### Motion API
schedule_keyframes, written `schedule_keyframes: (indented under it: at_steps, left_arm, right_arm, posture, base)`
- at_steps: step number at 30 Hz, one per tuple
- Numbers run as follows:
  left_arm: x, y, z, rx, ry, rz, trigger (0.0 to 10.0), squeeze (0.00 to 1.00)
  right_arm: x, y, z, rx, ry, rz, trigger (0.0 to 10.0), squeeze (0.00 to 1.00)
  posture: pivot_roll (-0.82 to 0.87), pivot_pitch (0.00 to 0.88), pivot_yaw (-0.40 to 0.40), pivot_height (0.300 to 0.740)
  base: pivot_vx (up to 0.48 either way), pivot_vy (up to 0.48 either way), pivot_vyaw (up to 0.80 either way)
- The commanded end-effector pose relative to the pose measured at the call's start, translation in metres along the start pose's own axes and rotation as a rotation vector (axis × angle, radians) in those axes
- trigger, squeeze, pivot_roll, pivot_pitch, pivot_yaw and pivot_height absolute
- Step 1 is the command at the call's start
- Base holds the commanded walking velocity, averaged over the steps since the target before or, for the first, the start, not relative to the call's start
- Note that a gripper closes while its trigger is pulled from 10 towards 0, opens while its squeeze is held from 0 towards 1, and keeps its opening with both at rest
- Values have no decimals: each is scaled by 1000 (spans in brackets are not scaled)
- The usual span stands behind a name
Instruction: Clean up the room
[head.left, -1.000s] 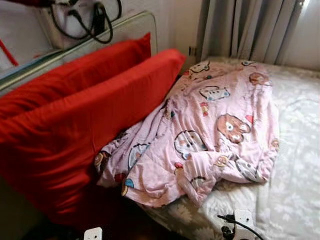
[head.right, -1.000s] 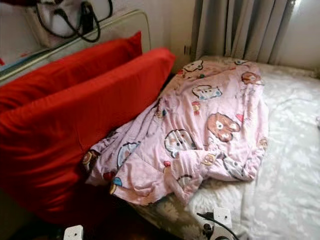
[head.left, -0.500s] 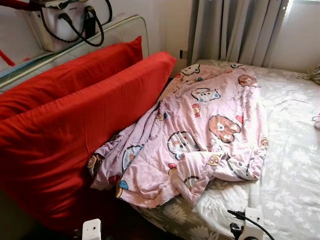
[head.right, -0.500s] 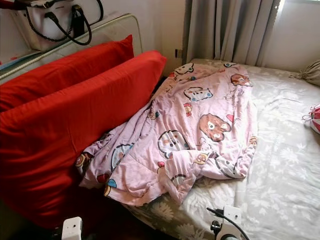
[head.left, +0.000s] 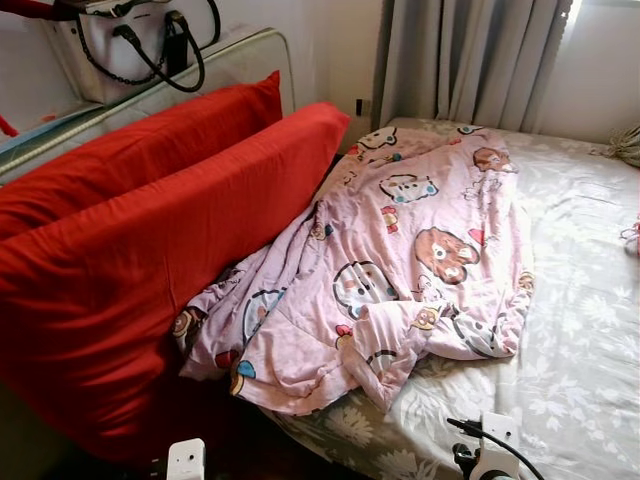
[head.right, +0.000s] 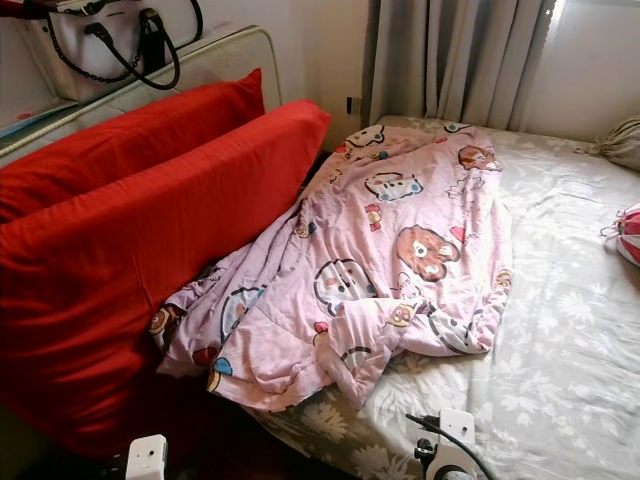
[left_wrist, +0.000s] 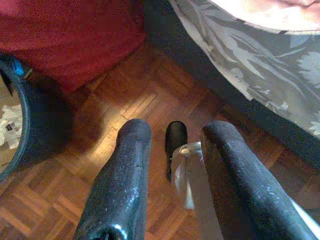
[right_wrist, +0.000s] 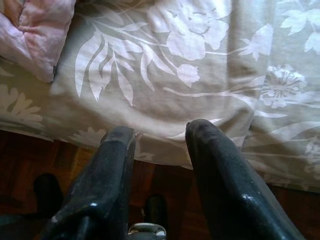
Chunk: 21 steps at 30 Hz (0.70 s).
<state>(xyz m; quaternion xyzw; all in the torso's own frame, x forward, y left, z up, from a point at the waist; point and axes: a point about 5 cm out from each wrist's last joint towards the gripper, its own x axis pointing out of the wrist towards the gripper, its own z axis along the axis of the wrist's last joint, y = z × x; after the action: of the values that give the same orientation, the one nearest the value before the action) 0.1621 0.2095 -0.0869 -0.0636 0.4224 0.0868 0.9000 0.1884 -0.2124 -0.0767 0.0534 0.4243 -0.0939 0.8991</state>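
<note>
Crumpled pink blanket on bed beside red pillows. Both pincers low, fingers apart, empty. Best grasped at near edge, then spread flat.

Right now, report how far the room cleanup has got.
Nothing looks done yet. The pink blanket lies crumpled across the floral bedsheet, bunched against two red pillows. Neither end effector holds anything: the left end effector is open over the wood floor, the right end effector open at the bed's edge. The whole bed remains.
</note>
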Motion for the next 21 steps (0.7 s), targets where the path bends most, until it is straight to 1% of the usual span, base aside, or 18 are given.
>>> schedule_keyframes:
  at_steps: [1, 3, 5, 11, 12, 15, 19, 21]
  left_arm:
    - [-4, 9, -9, -10, 26, 25, 10000, 0]
    - [-6, 12, -15, -17, 39, 31, 10000, 0]
    - [-8, 13, -22, -25, 54, 35, 10000, 0]
    - [-11, 13, -31, -39, 74, 42, 10000, 0]
    - [-12, 13, -33, -43, 78, 43, 10000, 0]
    - [-12, 12, -34, -45, 81, 43, 10000, 0]
    - [-13, 13, -34, -51, 82, 46, 10000, 0]
    - [-13, 15, -34, -49, 84, 49, 10000, 0]
  right_arm:
    - [0, -1, 1, -4, -2, 1, 10000, 0]
    - [0, -2, 2, -8, -6, 4, 10000, 0]
    - [0, -3, 3, -36, -3, 16, 10000, 0]
    - [0, -7, 2, -52, 3, 14, 10000, 0]
    - [-1, -10, 0, -51, 9, 10, 10000, 0]
    - [-2, -12, -2, -58, 17, 7, 10000, 0]
    - [-2, -12, -2, -65, 21, 10, 10000, 0]
    - [-2, -10, -4, -68, 23, 13, 10000, 0]
  posture:
    - [-19, 0, 32, 740]
    - [-16, 0, 24, 740]
    - [-11, 0, 14, 740]
    - [-15, 0, 2, 740]
    - [-17, 0, -1, 740]
    - [-10, 0, -6, 740]
    - [-8, 0, -4, 740]
    - [-9, 0, 3, 740]
  base:
    - [0, 0, 0]
    - [0, 0, 0]
    - [0, 0, 0]
    - [0, 0, 0]
    - [0, 0, 0]
    - [0, 0, 0]
    - [0, 0, 0]
    - [0, 0, 622]
